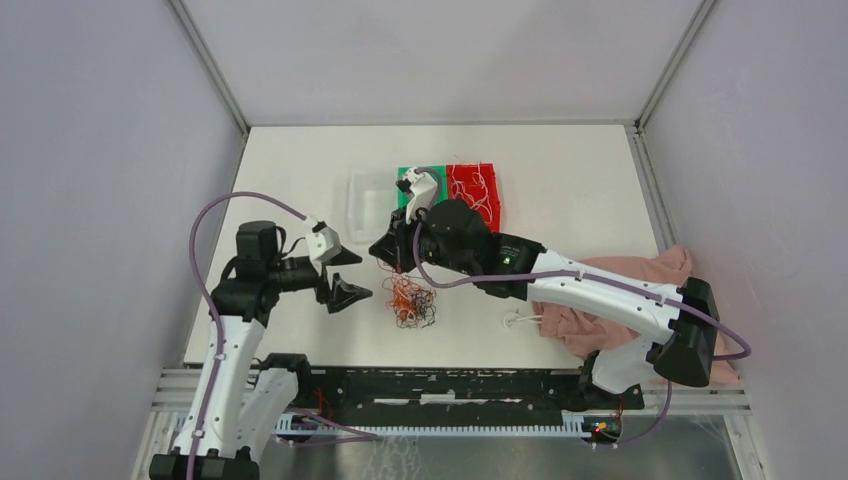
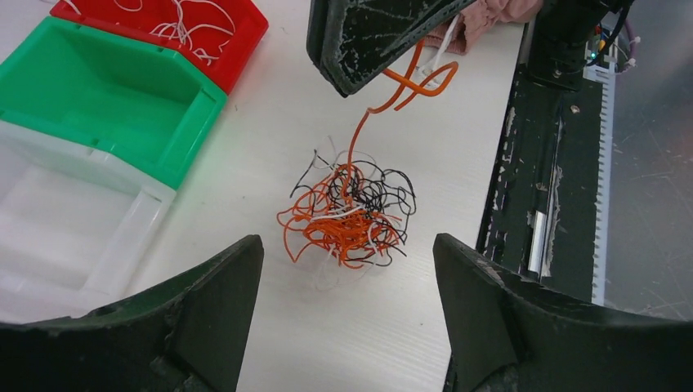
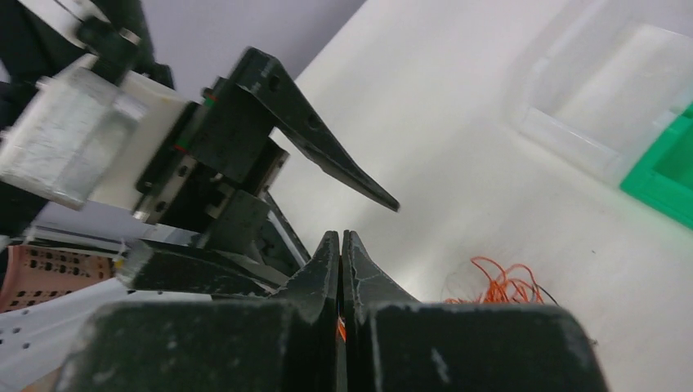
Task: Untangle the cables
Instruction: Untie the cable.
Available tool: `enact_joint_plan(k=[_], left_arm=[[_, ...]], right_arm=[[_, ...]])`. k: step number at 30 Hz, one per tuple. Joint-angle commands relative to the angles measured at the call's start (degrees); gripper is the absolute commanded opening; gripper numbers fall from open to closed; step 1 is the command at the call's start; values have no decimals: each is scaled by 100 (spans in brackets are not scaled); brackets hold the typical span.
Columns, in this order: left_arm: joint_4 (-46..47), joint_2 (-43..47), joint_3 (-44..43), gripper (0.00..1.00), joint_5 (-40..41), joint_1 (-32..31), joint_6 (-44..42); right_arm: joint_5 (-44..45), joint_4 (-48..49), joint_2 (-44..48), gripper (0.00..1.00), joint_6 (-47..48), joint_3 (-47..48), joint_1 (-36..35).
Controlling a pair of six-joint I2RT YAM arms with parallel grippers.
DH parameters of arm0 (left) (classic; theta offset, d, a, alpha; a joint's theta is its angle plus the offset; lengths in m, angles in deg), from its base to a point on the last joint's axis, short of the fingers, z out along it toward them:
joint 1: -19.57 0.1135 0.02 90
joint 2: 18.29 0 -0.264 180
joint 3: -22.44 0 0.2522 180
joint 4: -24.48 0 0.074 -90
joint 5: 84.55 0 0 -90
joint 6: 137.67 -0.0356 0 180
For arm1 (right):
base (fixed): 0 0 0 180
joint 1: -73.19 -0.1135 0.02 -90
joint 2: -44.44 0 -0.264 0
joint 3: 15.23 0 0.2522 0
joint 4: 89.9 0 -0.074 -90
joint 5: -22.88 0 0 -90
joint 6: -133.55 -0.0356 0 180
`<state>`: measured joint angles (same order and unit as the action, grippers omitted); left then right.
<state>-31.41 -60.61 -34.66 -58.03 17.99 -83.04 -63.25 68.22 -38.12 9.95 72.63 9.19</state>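
Where the tangle lies: the tangle of cables point(image 1: 412, 302) rests on the white table point(image 1: 290, 180) at the lower centre of the top view, just below the right pincer point(image 1: 384, 250) and just right of the left pincer point(image 1: 358, 276).
Right pincer: clenched on one orange cable point(image 2: 355, 139), which drops in loops from its tips down into the tangle; the pincer hangs above the heap.
Left pincer: released, jaws wide apart and gripping nothing. In its wrist view the tangle sits mid-frame, beyond the two fingertips and touching neither.
Cables in the tangle: too knotted to count. There are three colours, orange, black and white, with orange the most.
Loose cable: one white cable point(image 1: 520, 320) lies apart on the table, at the edge of the pink cloth point(image 1: 620, 300) in the lower right.
Bins: three, side by side at the upper centre of the top view: one red bin point(image 2: 237, 49), one green bin point(image 2: 106, 106), one clear bin point(image 2: 65, 229).
Red bin contents: several white cables point(image 2: 188, 28), number unclear.
Cable texture: hair-thin, curly, springy-looking.
Bin material: smooth plastic, rectangular, open-topped; the clear one is translucent.
Pincer fingers point(image 2: 490, 318): black, tapering to points, scuffed with pale wear marks.
Cloth: one, soft and crumpled.
Table surface: matt white with a faint grain.
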Motion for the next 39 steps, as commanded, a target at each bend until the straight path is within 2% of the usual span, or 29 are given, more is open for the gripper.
enact_joint_plan(k=[1,7,11,13,16,19,20,21,23,26,29,32,35,39], left_arm=[[950,6,223,81,-315,-192,536],[2592,49,664,76,224,-749,1936],[2924,-139,703,66,314,-1143,2229],[2896,-259,666,54,356,-1321,2236],[2873,-354,618,28,458,-1385,2220],[2839,-310,534,11,512,-1390,2223],[2817,-277,480,5,533,-1390,2224],[2797,-252,405,3,560,-1389,2242],[2774,-223,193,3,580,-1391,2344],[2709,-221,-239,3,522,-1390,2546],[2720,-204,-629,3,498,-1389,2770],[2752,-173,-884,3,464,-1392,2940],[2786,-176,-1072,3,412,-1399,3069],[2946,-224,-1301,3,459,-1401,3283]], right_arm=[[-405,911,245,0,-377,189,-11],[-555,1220,247,0,-549,318,-13],[-561,1293,234,0,-542,331,-12],[-544,1327,253,0,-531,320,-7],[-539,1431,323,0,-507,293,-7],[-464,1498,452,0,-438,200,-9],[-411,1502,514,3,-402,149,-8],[-364,1504,565,11,-390,80,0],[-242,1477,696,36,-373,-112,29],[-24,1599,1052,68,-276,-663,88],[153,2024,1500,76,-14,-1441,108],[293,2422,1830,77,380,-2213,104],[175,2580,1872,78,748,-2465,101],[-563,2934,1661,79,942,-2453,101]])
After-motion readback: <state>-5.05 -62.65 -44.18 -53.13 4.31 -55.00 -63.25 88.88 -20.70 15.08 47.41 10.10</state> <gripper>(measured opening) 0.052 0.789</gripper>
